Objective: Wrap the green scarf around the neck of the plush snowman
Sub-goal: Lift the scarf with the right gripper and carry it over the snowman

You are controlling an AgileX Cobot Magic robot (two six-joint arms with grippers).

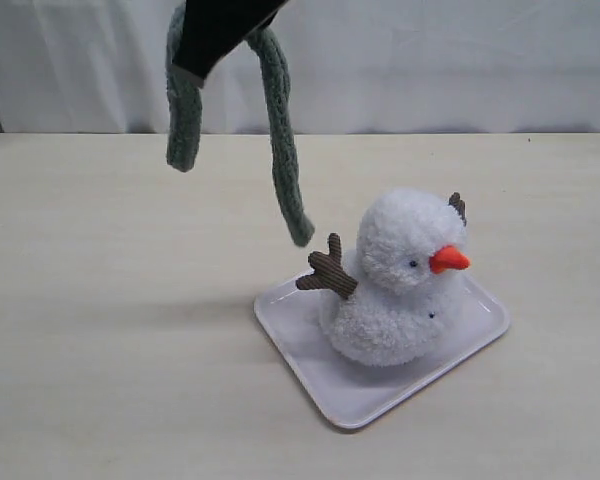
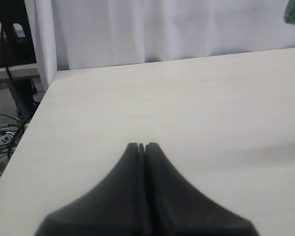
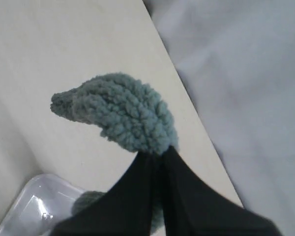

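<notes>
One green scarf point(image 1: 282, 130), pinched in closed right jaws; left jaws shut, empty. We fear its hanging end toppling the plush snowman point(image 1: 400, 250).

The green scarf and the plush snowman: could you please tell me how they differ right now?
The scarf is a long, narrow green strip; the snowman is round and white with an orange nose. The scarf hangs in the air, pinched by the right gripper, jaws shut, with both ends dangling; the snowman sits on the white tray. Both are soft and fuzzy.
</notes>
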